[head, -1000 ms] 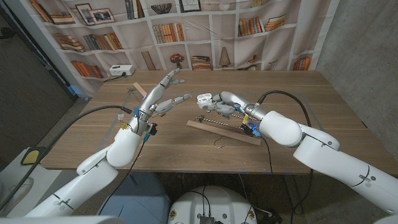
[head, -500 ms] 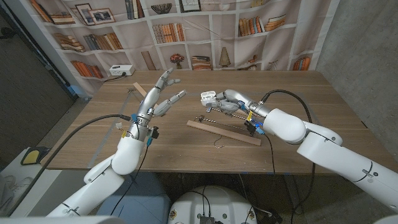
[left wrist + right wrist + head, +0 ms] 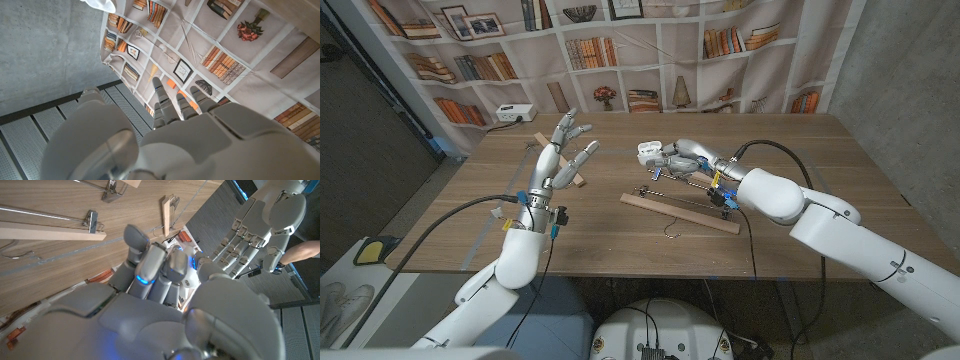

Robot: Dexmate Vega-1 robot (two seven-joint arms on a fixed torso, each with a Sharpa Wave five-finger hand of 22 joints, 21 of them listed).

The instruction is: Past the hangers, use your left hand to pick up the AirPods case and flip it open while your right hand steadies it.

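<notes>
The case [image 3: 648, 154] is off the worktop [image 3: 620, 235] and sits in the right hand [image 3: 672, 160], whose fingers [image 3: 150, 265] are curled round it — in the right wrist view a bit of white shows between them. It hangs beyond the wooden hanger [image 3: 680, 212] lying in front of the right arm; a second hanger [image 3: 563, 162] lies by the left hand. Whether the lid is open cannot be told from the head view; the case is small there and partly covered.

The left hand [image 3: 563, 155] is raised, well apart from the case, its fingers [image 3: 172, 102] spread and holding nothing. In the left wrist view they point at the bookshelf backdrop, not at the case.

The step in hand looks like drawing the left hand back from the case, so the task seems barely under way on the left side. To do it well, the left hand probably needs to turn its palm toward the right hand first, then come in level with the case rather than from above, so the fingertips meet the exposed end. The right hand should likely keep its grip low on the body and leave the lid's edge free — if the fingers cover the seam, the lid cannot be flipped. A slow approach seems wise, since a knock could push the smooth case out of the grip and down onto the hanger.
</notes>
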